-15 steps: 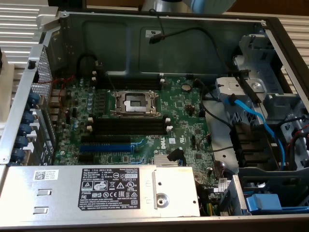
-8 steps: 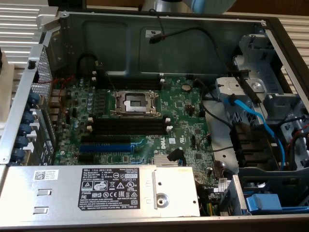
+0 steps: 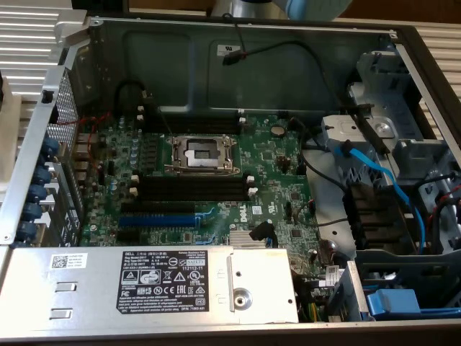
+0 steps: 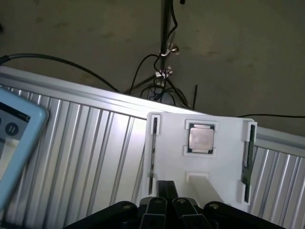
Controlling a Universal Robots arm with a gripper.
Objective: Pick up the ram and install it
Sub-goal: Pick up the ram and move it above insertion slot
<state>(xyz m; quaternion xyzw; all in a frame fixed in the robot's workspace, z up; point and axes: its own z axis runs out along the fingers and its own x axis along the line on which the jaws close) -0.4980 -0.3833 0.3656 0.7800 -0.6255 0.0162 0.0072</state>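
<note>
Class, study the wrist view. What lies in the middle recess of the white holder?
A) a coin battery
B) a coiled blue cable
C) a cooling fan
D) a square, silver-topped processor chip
D: a square processor chip with a silver top sits in the middle recess of the white holder.

The arm (image 3: pixel 317 6) sits high, wrist angled downward, with its jaws pressed closed together.
</note>
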